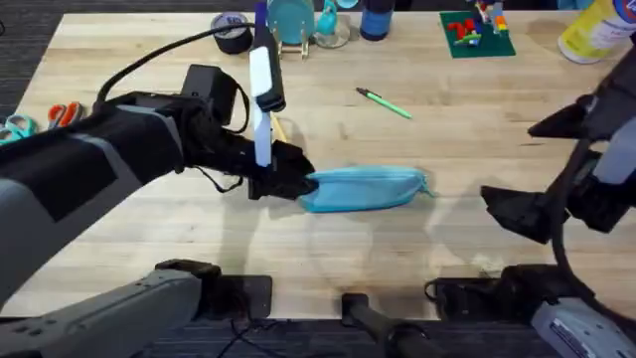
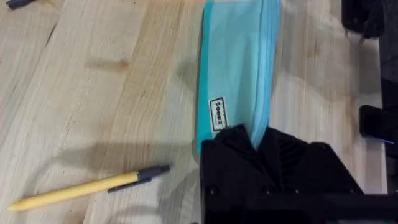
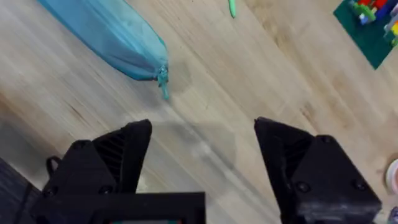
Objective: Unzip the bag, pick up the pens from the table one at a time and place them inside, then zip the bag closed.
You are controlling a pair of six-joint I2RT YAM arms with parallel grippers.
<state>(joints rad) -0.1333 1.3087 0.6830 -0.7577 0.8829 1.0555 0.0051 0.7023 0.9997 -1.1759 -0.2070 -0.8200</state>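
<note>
Nearest the bases we list the right gripper [image 1: 512,211], hanging over the table [image 1: 447,129] well to the right of the bag, its black fingers [image 3: 124,155] spread wide and holding nothing. Next we record the bag [image 1: 363,187], light blue, lying flat at the table's middle, its zipper pull [image 3: 163,84] at the end toward the right gripper. At the bag's other end we note the left gripper [image 1: 293,179], fingers pinched together on that end of the fabric [image 2: 239,81]. Just beyond lies a yellow pen [image 2: 87,186] with a dark tip. Farther off we log a green pen [image 1: 386,102], apart from the bag. At the far edge stands a green toy-brick plate [image 1: 477,35].
</note>
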